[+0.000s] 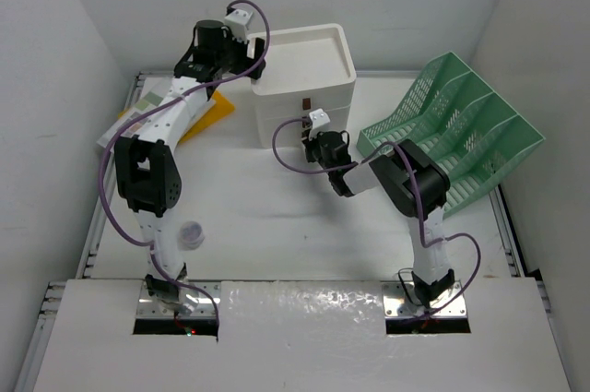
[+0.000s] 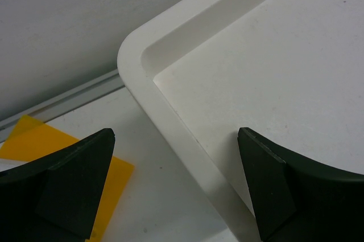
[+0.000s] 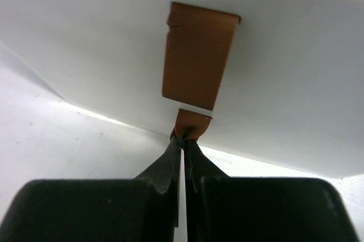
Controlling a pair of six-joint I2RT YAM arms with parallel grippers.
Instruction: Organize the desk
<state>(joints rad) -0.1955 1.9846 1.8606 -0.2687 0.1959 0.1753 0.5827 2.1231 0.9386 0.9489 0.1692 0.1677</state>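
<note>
White laminate is the desk [image 1: 277, 217] from above, spread under both my arms from the near edge to the back wall. I judge the tidying barely begun. Yellow sheets [image 1: 210, 113] and pale papers [image 1: 138, 113] lie loose at the far left, well apart from the green file rack [image 1: 461, 134] on the right. A small pale round thing [image 1: 191, 233] sits near my left base. My left gripper [image 1: 253, 58] hangs over the back left corner of the white drawer unit [image 1: 304, 65], and my right gripper [image 1: 307, 134] is at the unit's front face. I can read no label from up here.

Left wrist view: my fingers [image 2: 74, 179] stand wide apart and hold nothing. They straddle the rounded corner of the unit's top tray, one over the tray, the other over the desk and a yellow corner. No writing shows.

Right wrist view: my fingertips are pinched shut on the small brown tab [image 3: 192, 123] at the drawer front, just below a larger brown strip [image 3: 196, 62]. The drawer does not look pulled out yet, so opening it, then putting the loose things away, seems left to do. Neither tab carries a brand or any print that I can make out
</note>
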